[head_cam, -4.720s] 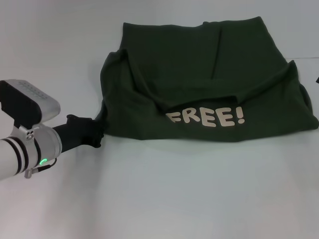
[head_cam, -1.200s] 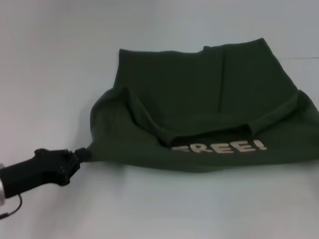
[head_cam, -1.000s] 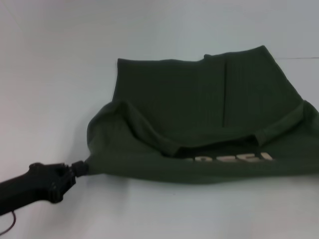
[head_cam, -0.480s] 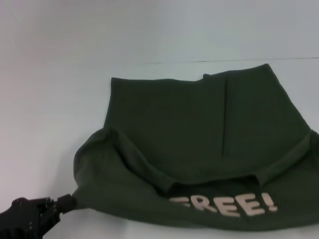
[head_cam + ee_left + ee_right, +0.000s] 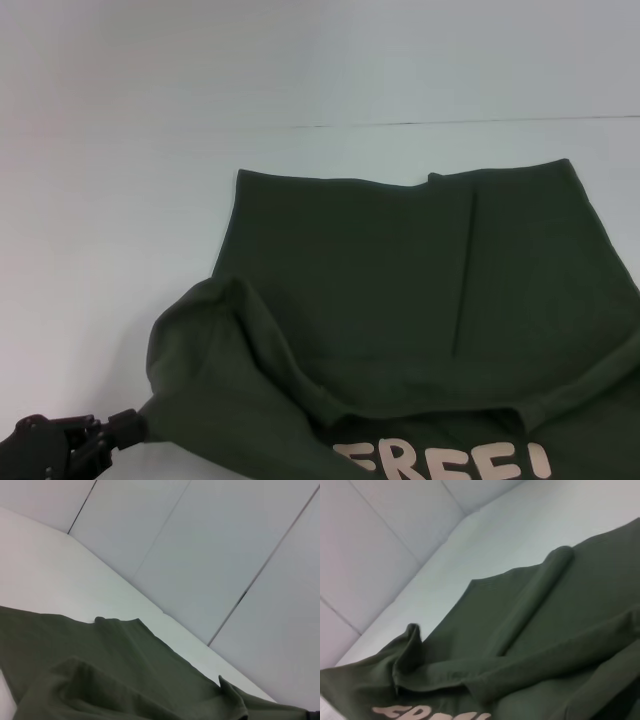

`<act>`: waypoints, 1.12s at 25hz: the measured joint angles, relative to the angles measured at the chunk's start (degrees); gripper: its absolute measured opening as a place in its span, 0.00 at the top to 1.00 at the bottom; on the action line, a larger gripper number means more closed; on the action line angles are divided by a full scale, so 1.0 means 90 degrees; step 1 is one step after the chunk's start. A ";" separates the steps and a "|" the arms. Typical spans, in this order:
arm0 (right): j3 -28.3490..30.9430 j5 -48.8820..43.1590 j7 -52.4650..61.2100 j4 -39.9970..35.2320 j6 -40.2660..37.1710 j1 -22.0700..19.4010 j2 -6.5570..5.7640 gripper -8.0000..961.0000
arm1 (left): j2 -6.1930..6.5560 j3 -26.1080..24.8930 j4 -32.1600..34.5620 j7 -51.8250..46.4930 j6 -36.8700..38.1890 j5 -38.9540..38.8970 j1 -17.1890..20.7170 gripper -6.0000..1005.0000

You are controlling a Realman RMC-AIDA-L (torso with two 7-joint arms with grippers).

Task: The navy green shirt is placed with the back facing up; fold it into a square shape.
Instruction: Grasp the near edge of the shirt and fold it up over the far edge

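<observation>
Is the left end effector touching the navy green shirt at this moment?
Touching. In the head view the left end effector meets the navy green shirt at its near left corner, the fabric drawn to a point there.

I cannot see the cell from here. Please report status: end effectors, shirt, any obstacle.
Left end effector shut on near-left corner of the shirt. Right end effector out of view. Shirt part-folded, cream lettering showing. Nothing in the way.
</observation>
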 joint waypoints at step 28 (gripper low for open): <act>0.1374 0.0209 0.0302 0.0924 0.3028 0.2992 -0.0321 0.92 | 0.0209 -0.0438 -0.1193 -0.0344 -0.3691 0.0012 -0.3218 0.99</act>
